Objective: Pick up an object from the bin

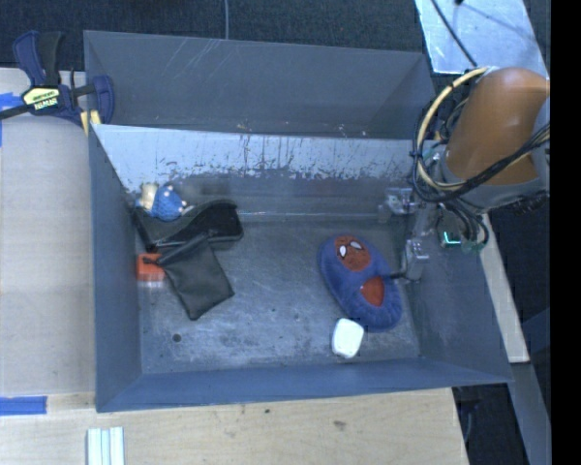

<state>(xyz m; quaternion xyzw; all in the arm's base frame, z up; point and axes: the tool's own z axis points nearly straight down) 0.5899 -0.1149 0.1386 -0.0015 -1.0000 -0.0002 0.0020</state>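
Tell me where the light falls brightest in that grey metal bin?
In the camera view, the grey metal bin's sloping far wall glares brightest; its floor is dimmer, darkest around the black folded cloth at left; the small white lump gleams.

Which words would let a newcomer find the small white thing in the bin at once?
In the grey bin, look at the right half of the floor, where a blue plush toy with red patches lies. The white lump lies against that toy's near end. It is plain white, rounded and far smaller than the toy beside it.
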